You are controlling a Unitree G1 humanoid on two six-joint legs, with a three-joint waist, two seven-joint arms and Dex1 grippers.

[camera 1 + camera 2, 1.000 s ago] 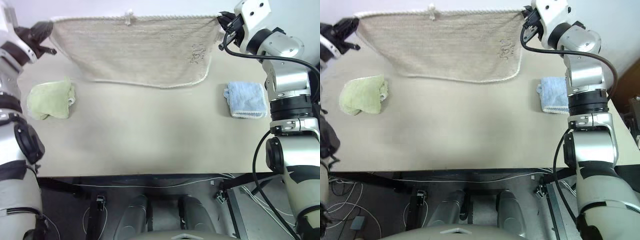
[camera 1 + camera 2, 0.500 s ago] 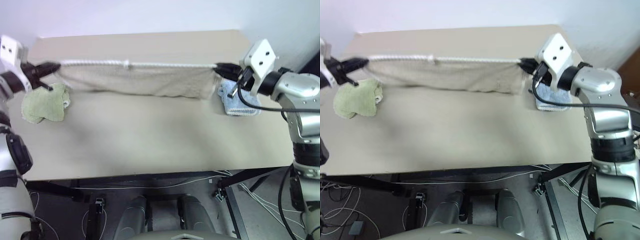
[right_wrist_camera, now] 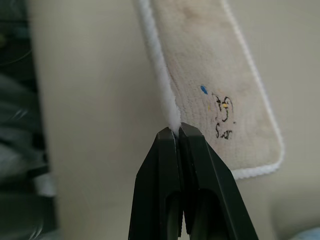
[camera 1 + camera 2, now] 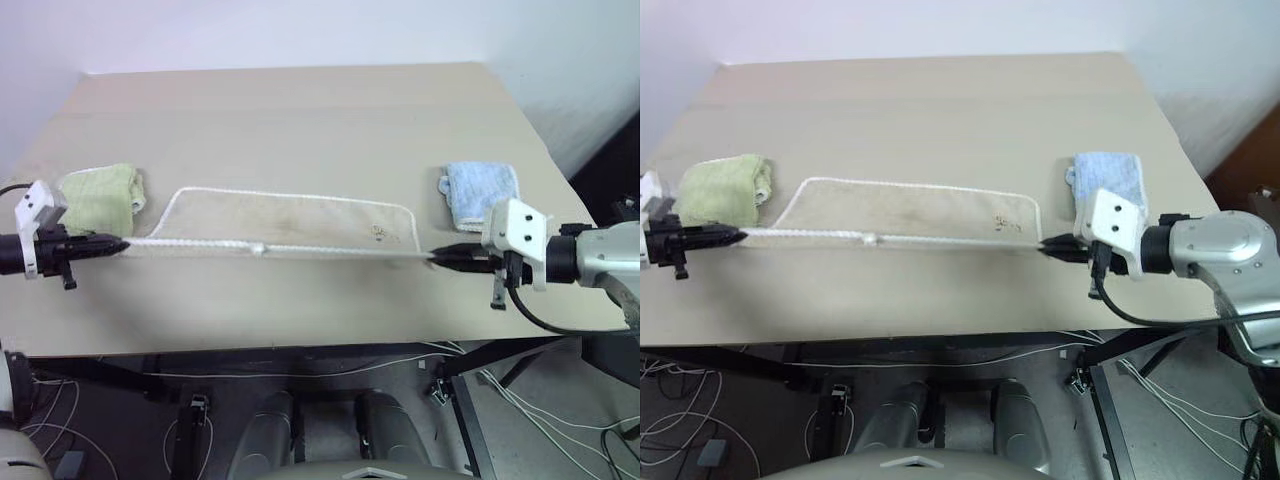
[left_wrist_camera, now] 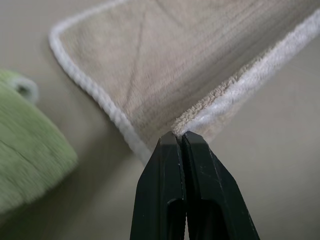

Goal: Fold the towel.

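Both my jaws are pinched shut on the towel (image 4: 290, 222): left gripper (image 4: 118, 243) and right gripper (image 4: 440, 259) each clamp a corner of its white corded hem, pulled taut between them. Beyond the fingertips, beige terry lies flat, a small dark mark (image 3: 223, 116) near my right.

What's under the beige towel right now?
The towel lies partly on the bare table, its near hem pinched by the left tool and right tool. Whatever the cloth covers is hidden.
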